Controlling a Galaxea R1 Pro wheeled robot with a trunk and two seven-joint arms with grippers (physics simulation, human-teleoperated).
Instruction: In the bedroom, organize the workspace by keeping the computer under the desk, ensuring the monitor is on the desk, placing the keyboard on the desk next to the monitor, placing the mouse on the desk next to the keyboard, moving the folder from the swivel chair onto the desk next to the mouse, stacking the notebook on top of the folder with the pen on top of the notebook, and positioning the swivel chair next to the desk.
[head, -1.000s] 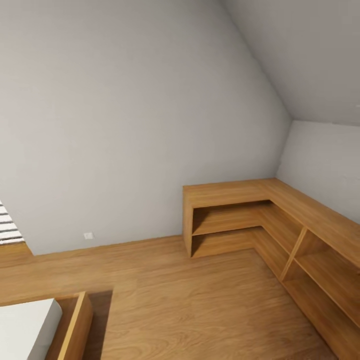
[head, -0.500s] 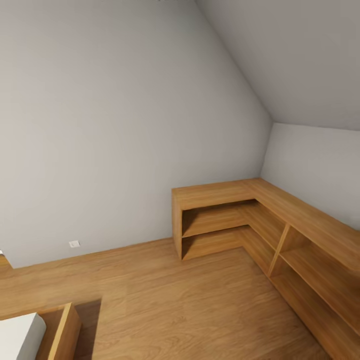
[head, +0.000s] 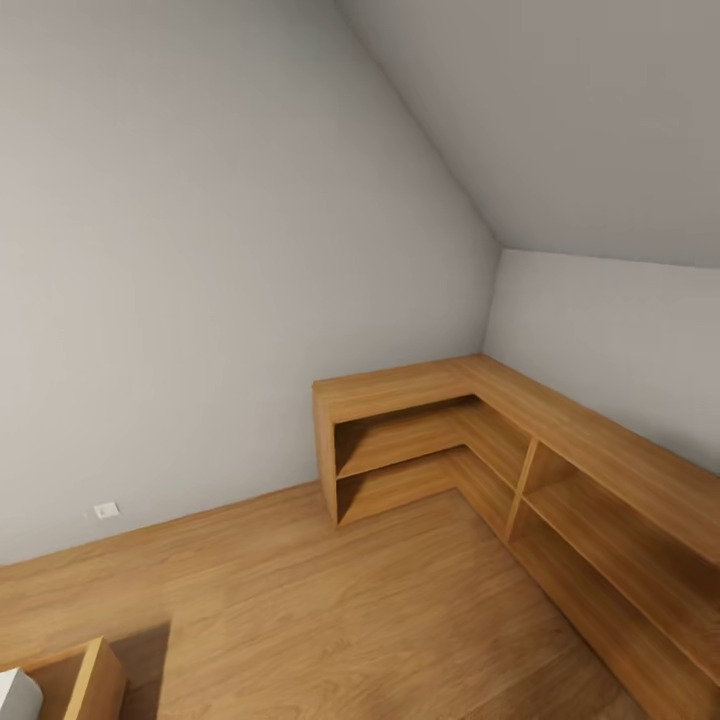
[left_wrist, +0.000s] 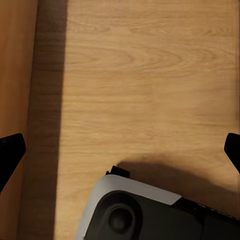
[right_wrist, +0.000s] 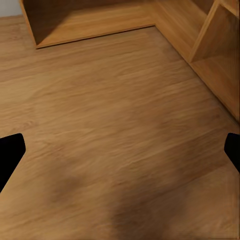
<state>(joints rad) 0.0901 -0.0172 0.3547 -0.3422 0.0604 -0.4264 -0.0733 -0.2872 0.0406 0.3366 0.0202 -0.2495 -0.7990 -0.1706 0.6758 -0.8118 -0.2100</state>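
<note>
The desk, computer, monitor, keyboard, mouse, folder, notebook, pen and swivel chair are all out of view. My left gripper (left_wrist: 120, 150) hangs open over bare wood floor, its dark fingertips (left_wrist: 10, 150) far apart at the picture's edges, with nothing between them. Part of my own grey and black base (left_wrist: 145, 212) lies below it. My right gripper (right_wrist: 120, 150) is open too, over the floor, with its fingertips (right_wrist: 11, 150) wide apart and empty.
A low light-wood L-shaped shelf cabinet (head: 500, 420) fills the far right corner under a sloped ceiling; its lower shelves (right_wrist: 90, 20) are ahead of the right gripper. A bed frame corner (head: 85, 685) sits at the near left. Wood floor (head: 330, 600) lies between them.
The whole head view has swung to the right: the cabinet sits further left in the picture and the bed corner has nearly slid out at the lower left. Nothing in the room itself moved.
</note>
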